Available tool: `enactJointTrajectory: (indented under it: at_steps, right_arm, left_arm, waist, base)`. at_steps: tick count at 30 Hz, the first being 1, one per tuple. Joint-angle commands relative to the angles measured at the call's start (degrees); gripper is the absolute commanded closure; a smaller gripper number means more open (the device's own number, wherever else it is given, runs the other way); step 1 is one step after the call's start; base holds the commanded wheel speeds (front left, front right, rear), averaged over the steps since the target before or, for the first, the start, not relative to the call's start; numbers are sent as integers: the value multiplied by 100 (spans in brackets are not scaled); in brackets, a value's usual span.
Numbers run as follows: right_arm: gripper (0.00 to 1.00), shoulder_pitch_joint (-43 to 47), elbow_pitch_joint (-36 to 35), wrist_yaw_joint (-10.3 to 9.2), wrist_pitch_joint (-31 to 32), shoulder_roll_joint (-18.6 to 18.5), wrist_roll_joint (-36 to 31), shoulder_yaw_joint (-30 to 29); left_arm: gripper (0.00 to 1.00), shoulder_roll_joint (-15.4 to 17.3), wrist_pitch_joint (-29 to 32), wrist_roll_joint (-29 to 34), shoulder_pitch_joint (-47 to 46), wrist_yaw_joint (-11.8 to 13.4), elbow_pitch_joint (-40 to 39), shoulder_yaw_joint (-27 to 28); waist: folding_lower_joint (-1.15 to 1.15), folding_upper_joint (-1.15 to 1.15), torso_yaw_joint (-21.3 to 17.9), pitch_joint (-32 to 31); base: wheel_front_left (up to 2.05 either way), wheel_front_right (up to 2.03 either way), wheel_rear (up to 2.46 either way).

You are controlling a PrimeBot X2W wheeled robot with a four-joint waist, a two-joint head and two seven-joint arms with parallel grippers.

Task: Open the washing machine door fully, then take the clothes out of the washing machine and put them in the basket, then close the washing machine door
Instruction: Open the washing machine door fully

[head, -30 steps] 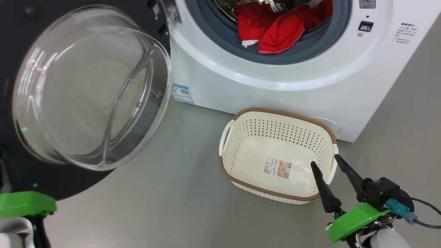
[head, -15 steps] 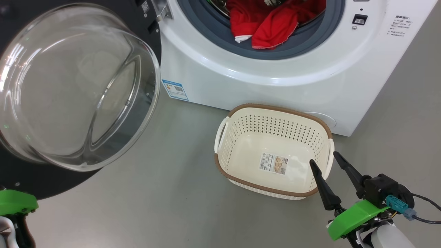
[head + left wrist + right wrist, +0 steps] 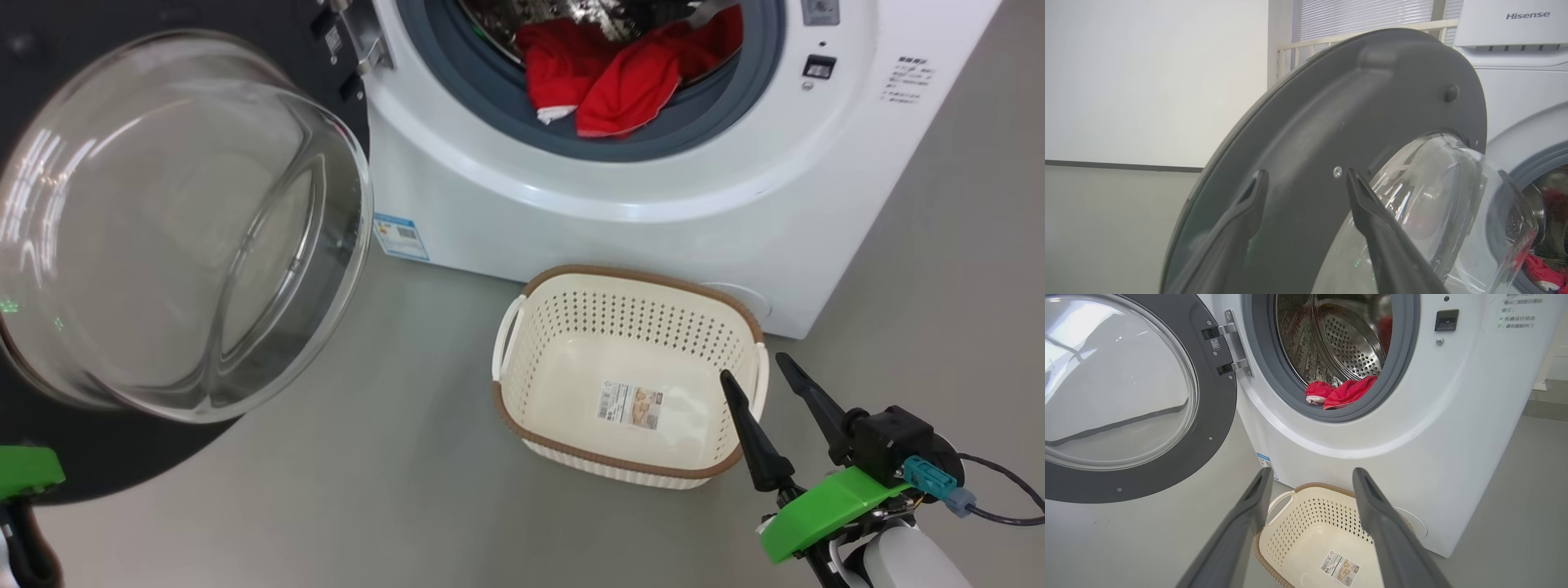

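Looking down from the head, the washing machine door (image 3: 175, 229) stood open at left. The clothes (image 3: 620, 90) lay in the washing machine (image 3: 620, 212) mouth, and the right gripper (image 3: 751, 366) hung spread beside the basket (image 3: 620, 327). Left wrist: the left gripper (image 3: 1306, 172) gaped, holding nothing, before the door's dark rim. Right wrist: fingers wide above the basket.

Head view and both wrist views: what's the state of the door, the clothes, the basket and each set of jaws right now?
washing machine door: swung wide open.
clothes: inside the washing machine, heaped at its mouth.
basket: upright, empty.
left gripper: jaws open, holding nothing.
right gripper: jaws open, holding nothing.
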Motion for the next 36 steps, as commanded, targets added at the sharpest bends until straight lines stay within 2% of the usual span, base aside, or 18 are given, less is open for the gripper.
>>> enactJointTrajectory:
  at_steps: [1, 4, 5, 8, 15, 19, 22, 27, 36]
  right_arm:
    - [0, -87, -129, 36, -54, 69, 80, 90]
    - [0, -65, -168, 36, -54, 129, 92, 34]
    - [0, -53, -206, 36, -54, 162, 83, -44]
    - [0, -36, -277, 36, -54, 217, 34, -202]
    - [0, 0, -478, 36, -54, 319, -47, -471]
    - [0, 34, -664, 36, -54, 352, -125, -561]
    - [0, 82, -834, 36, -54, 372, -179, -606]
    - [0, 194, -1014, 36, -54, 398, -180, -634]
    - [0, 377, -1150, 36, -54, 414, -147, -622]
  left_arm:
    - [0, 195, -27, 92, 14, -91, -377, 154]
    - [0, 129, -27, 117, 78, -179, -730, 67]
    - [0, 83, -27, -54, 109, -282, -845, -71]
    - [0, 55, -27, -159, 165, -376, -1093, -385]
    - [0, 43, -27, -239, 351, -441, -1463, -899]
    - [0, 134, -27, -303, 470, -462, -1505, -1260]
    - [0, 156, -4, -586, 614, -470, -1535, -1626]
    - [0, 383, 58, -899, 928, -473, -1543, -2121]
    - [0, 561, 102, -937, 1433, -474, -1380, -2517]
  waist:
    - [0, 0, -113, -155]
    - [0, 0, -213, -277]
    - [0, 0, -291, -343]
    - [0, 0, -430, -424]
    - [0, 0, -793, -536]
    - [0, 0, -1089, -625]
    - [0, 0, -1319, -705]
    - [0, 0, -1708, -863]
    - [0, 0, -2263, -1057]
  base:
    - [0, 0, 0]
    - [0, 0, 0]
    - [0, 0, 0]
    - [0, 0, 0]
    - [0, 0, 0]
    - [0, 0, 0]
    - [0, 0, 0]
    - [0, 0, 0]
    - [0, 0, 0]
